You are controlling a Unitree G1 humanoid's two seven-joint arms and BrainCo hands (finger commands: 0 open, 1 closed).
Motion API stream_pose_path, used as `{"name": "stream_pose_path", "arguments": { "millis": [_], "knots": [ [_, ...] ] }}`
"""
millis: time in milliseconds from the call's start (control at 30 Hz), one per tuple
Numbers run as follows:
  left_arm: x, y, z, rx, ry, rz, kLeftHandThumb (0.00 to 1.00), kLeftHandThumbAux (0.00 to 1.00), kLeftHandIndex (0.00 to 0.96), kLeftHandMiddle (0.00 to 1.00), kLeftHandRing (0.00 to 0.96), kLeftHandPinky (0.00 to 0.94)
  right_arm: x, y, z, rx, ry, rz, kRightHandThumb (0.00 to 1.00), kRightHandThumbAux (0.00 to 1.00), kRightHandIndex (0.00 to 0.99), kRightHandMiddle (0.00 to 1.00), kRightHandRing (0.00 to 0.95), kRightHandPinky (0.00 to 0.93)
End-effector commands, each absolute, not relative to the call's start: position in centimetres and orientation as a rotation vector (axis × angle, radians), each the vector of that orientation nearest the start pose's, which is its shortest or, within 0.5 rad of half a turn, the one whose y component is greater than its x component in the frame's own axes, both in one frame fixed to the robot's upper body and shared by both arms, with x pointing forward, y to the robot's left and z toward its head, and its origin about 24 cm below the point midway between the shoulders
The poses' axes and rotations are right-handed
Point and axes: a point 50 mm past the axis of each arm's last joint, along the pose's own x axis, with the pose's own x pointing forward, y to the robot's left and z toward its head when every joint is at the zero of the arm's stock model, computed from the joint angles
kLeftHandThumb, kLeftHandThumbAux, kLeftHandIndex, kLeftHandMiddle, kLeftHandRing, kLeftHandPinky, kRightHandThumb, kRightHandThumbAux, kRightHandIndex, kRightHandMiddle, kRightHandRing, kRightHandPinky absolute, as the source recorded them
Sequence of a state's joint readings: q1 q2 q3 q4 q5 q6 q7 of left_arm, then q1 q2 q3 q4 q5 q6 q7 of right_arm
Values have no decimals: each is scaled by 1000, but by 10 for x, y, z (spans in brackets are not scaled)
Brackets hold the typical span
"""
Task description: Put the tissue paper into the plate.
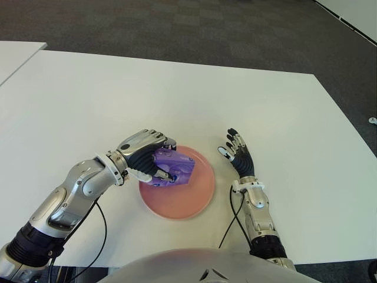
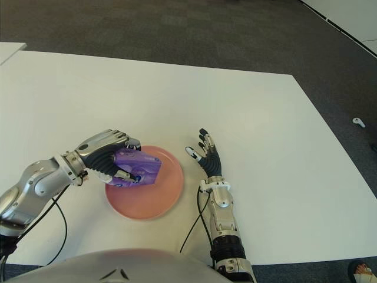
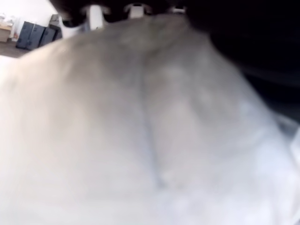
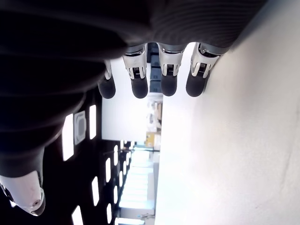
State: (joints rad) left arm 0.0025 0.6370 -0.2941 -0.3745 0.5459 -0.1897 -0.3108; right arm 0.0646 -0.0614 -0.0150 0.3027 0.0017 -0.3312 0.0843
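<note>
While curled, left hand (image 1: 154,160) grips tissue pack (image 1: 174,168) over plate (image 1: 177,207).

The left hand (image 1: 147,158), silver-shelled with black finger segments, is curled closed around a purple packet of tissue paper (image 1: 174,167); the knuckles face up and the thumb presses the near side of the packet. The left forearm extends from the lower left, bent at the elbow. The right hand (image 1: 237,154) lies to the right of the left hand, palm facing left, fingers (image 4: 139,87) extended, spread and holding nothing. The right forearm runs straight back toward the torso.
</note>
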Motion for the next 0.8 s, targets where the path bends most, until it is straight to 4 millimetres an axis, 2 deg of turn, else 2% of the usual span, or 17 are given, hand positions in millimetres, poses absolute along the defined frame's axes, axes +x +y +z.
{"name": "stream_pose_path", "arguments": {
  "millis": [33,133,267,400,800],
  "knots": [
    [216,138,87,1198,-405,-683,752,696,443,823,826,778,183,-168,-72,-30,421,37,95,613,51,29,19,50],
    [215,138,83,1193,-430,-661,752,696,443,822,827,777,183,-169,-72,-31,421,36,94,611,54,30,22,54],
    [222,136,57,1173,-478,-590,751,696,444,815,822,780,182,-168,-71,-33,413,37,99,598,58,34,28,60],
    [226,137,41,1172,-519,-537,749,696,444,807,814,783,182,-167,-70,-32,411,42,104,588,58,36,31,61],
    [226,141,36,1151,-633,-468,739,698,443,781,787,786,181,-168,-71,-30,424,46,104,601,54,34,22,45]
  ]
}}
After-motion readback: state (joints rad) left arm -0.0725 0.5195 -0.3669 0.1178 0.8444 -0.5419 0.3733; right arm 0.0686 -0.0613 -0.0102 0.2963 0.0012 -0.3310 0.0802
